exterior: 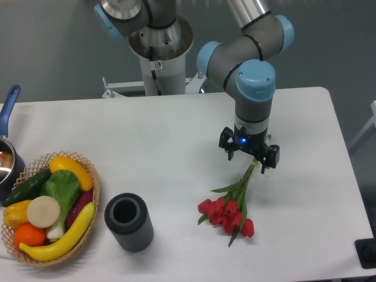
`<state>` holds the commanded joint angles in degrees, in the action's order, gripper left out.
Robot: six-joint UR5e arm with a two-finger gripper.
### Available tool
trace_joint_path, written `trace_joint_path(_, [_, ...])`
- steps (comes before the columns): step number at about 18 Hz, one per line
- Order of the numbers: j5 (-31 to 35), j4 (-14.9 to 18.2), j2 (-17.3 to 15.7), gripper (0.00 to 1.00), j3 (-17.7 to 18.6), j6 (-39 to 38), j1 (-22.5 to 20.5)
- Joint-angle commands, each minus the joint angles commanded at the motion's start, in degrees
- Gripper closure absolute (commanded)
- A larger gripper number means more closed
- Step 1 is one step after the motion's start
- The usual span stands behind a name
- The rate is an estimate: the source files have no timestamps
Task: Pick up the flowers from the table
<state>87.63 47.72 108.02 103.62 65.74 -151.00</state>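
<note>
1. The flowers (230,207) lie on the white table (176,135), right of its middle and toward the front edge, with the red buds pointing down-left and the thin green stems running up-right.
2. The gripper (249,156) hangs straight down from the arm, directly over the upper end of the stems.
3. The stems pass under the gripper body and their tips show beyond it, but whether there is contact where it covers them cannot be made out.
4. The fingers (230,151) are wide apart and not pressed onto the stems; their dark tips show on either side of the stems.
5. A dark grey ribbed cylinder (128,222), open at the top, stands left of the flowers and well apart from them.
6. A wicker basket (94,202) of toy vegetables sits at the front left corner, just beside the cylinder.
7. A dark pot with a blue handle (10,104) is at the left edge, behind the basket.
</note>
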Motion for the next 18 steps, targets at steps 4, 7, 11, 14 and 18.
trace_joint_path(4, [0.00, -0.17, 0.61, 0.00, 0.61, -0.18, -0.09])
trace_joint_path(7, [0.09, -3.41, 2.02, 0.00, 1.75, -0.09, -0.09])
trace_joint_path(11, [0.35, -4.57, 3.25, 0.00, 2.02, 0.17, -0.09])
trace_joint_path(14, [0.61, -4.57, 4.31, 0.00, 2.02, 0.17, 0.00])
trace_joint_path(18, [0.70, -4.66, 5.80, 0.00, 2.11, 0.18, 0.18])
